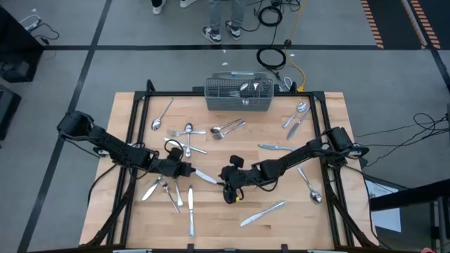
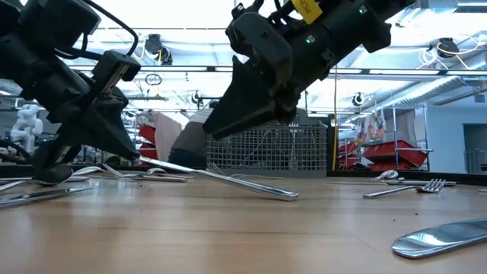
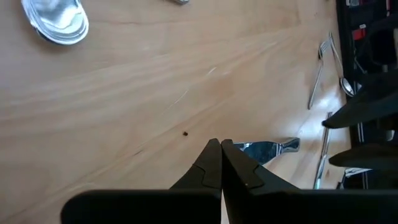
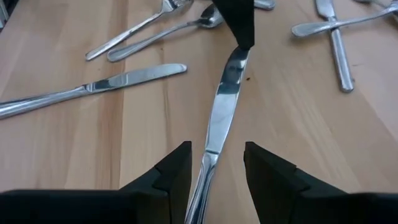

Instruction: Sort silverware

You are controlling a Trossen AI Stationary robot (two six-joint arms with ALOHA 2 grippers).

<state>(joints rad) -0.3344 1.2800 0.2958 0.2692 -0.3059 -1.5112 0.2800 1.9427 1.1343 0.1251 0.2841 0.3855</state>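
Now left gripper (image 1: 188,170) clamping knife (image 4: 219,118), right gripper (image 4: 214,163) straddling it

The middle of the table (image 1: 232,151) is crowded: the left gripper (image 1: 188,169), fingers pressed together on one end of a knife (image 1: 205,177), meets the right gripper (image 1: 226,188), whose parted fingers straddle the other end, so nothing passes between them. Both arms cross the table from its side edges. Behind them, a wire basket (image 1: 238,96) blocks the middle of the far edge, with spoons and forks (image 1: 228,128) scattered just before it. A spoon lies in the far-left corner, and bare wood in the strip between the arms and the basket's silverware. More cutlery (image 1: 190,211) lies along the near edge, with bare wood at its middle.
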